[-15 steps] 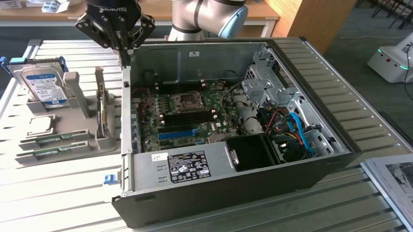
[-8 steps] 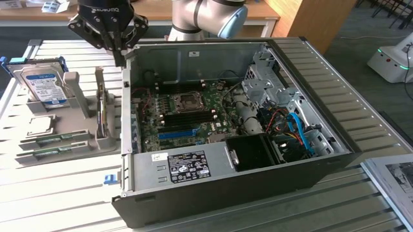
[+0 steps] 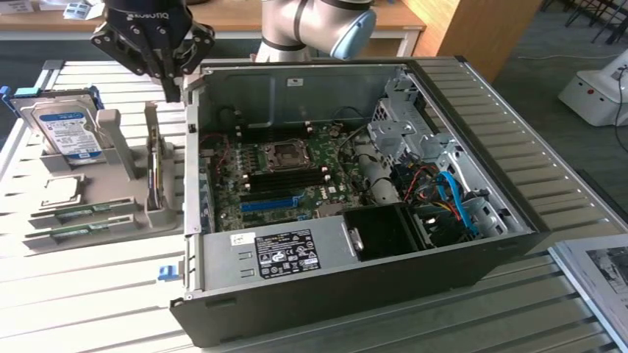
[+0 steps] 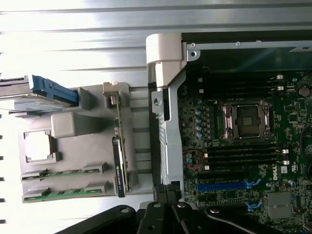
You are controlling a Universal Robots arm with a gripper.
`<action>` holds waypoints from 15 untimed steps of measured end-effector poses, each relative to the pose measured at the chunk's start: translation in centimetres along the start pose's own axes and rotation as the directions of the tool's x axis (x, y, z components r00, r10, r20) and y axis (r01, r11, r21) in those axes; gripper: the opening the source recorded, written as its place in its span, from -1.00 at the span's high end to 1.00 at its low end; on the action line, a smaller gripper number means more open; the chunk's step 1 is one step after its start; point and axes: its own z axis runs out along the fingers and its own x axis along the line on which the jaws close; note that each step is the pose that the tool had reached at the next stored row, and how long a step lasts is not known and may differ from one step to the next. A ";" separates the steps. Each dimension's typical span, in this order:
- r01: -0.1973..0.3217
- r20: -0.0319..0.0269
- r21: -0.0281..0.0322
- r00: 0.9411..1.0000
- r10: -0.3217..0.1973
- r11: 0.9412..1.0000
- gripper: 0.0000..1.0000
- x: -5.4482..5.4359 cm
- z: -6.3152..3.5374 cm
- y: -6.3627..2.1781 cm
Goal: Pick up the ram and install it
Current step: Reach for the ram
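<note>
1. Exterior view: the arm (image 3: 314,26) reaches in from the far side of the table (image 3: 88,294), its wrist turned so that the black gripper (image 3: 173,88) points straight down.
2. The claw is closed, its fingers pressed together with nothing between them. It hangs in the air over the gap between the grey holder (image 3: 128,213) and the wall of the open computer case (image 3: 393,283) on the exterior view's left, touching neither.
3. The ram (image 3: 84,212) stands on edge in a slot of the holder, well apart from the gripper. A second green stick (image 3: 73,232) sits just beside it.
4. A hard drive (image 3: 67,132) stands upright at the holder's far end.
5. Wrist view: the camera looks straight down past the closed gripper (image 4: 164,195), whose dark linkages meet at the fingertips over the pale edge of the case (image 4: 165,97).
6. On one side of that edge sits the holder (image 4: 87,156), with the ram (image 4: 63,174) and the other stick (image 4: 63,191) standing parallel in their slots.
7. On the other side, the motherboard (image 4: 243,161) lies in the case, its blue slot (image 4: 224,185) near the fingertips.
</note>
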 end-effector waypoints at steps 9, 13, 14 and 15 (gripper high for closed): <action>0.000 0.000 0.000 1.000 0.000 1.000 0.80 1.1 0.05 -0.09; 0.000 0.000 0.000 1.000 0.000 1.000 0.80 1.6 0.07 -0.12; 0.000 0.000 0.000 1.000 0.000 1.000 0.80 1.7 0.08 -0.13; 0.000 0.000 0.000 1.000 0.000 1.000 0.80 1.8 0.08 -0.14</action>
